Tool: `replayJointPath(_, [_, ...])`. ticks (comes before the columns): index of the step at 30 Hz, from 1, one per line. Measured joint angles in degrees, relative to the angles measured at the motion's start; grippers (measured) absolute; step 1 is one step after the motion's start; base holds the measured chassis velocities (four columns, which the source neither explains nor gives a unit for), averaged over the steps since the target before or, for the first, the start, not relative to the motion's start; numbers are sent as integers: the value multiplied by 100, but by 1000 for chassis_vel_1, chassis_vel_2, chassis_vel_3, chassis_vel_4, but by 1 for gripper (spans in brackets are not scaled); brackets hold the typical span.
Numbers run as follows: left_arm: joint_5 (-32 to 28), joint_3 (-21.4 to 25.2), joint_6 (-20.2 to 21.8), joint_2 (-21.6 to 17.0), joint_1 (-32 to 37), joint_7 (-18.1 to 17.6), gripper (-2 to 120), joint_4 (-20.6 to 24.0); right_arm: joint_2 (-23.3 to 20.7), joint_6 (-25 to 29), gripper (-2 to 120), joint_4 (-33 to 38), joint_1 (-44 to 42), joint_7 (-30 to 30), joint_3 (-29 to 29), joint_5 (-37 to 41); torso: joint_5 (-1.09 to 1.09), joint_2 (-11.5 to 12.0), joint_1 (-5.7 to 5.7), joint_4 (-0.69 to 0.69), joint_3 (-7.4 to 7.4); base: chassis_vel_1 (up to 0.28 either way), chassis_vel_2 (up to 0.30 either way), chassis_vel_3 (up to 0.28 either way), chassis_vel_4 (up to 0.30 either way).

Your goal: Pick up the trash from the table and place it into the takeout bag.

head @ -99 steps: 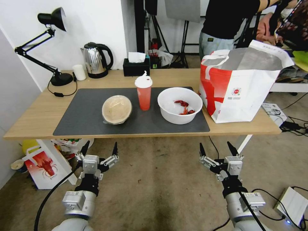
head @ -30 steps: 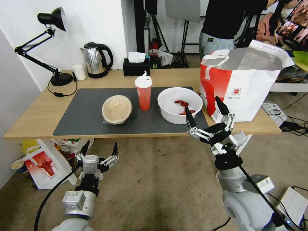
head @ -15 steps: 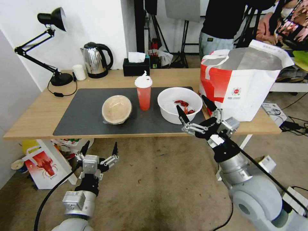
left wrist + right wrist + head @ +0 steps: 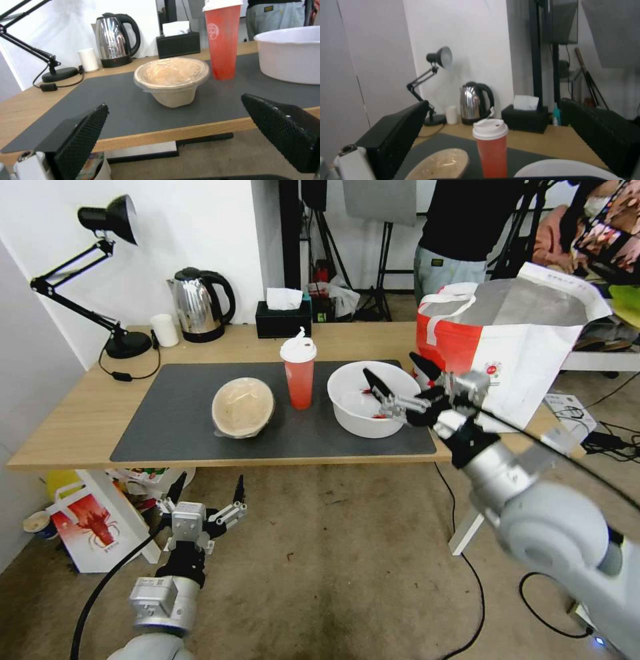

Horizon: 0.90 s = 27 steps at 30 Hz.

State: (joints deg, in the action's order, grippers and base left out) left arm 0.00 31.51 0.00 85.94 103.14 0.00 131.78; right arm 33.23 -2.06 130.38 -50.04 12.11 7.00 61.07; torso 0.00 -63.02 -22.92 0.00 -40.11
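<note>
On the dark mat (image 4: 167,437) of the table (image 4: 67,427) stand a beige bowl (image 4: 243,407), a red cup (image 4: 299,373) with a white lid, and a white bowl (image 4: 360,413) with red crayfish scraps. The takeout bag (image 4: 527,360) stands open at the table's right end. My right gripper (image 4: 390,365) hovers open over the white bowl's right rim, beside the bag. My left gripper (image 4: 210,480) hangs open in front of the table's front edge, facing the beige bowl (image 4: 171,80). The right wrist view looks over the red cup (image 4: 491,150).
Along the back edge stand a black desk lamp (image 4: 107,273), a small white cup (image 4: 164,330), a steel kettle (image 4: 200,303) and a black tissue box (image 4: 283,317). A smaller crayfish-print bag (image 4: 90,523) sits on the floor at the left. A person (image 4: 467,233) stands behind the takeout bag.
My right arm has risen from in front of the table and reached forward and left, bringing its open gripper over the white bowl. The left arm has stayed still.
</note>
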Motion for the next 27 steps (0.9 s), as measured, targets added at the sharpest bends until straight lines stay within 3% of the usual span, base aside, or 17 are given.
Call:
replayJointPath(3, [0,0,0,0,0,0,100,0,-29,-344,100,-132,484,-9,-231,266,0,0,0,0,0,0,0,0,0])
replayJointPath(11, [0,0,0,0,0,0,100,0,-74,-1271,100,-813,2678,-266,-1630,957,-1,0,0,1,-1,0,0,0,0])
replayJointPath(17, [0,0,0,0,0,0,100,0,47,-1712,100,-1120,3460,-351,-2097,1285,0,0,0,-1,0,0,0,0,0])
replayJointPath(20, [0,0,0,-1,0,0,100,0,307,-2526,100,-1446,4142,-412,-2383,1432,1,0,-1,0,-1,0,0,0,0])
replayJointPath(21, [0,0,0,-1,0,0,100,0,307,-2526,100,-1446,4142,-412,-2383,1432,1,0,-1,0,-1,0,0,0,0])
replayJointPath(24, [0,0,0,0,0,0,100,0,532,-3338,100,-1706,4758,-268,-2691,1751,-1,0,0,1,-1,0,0,0,0])
replayJointPath(27, [0,0,0,0,0,0,100,0,692,-3803,100,-1924,5184,-101,-2976,1967,-3,0,0,1,0,0,0,0,0])
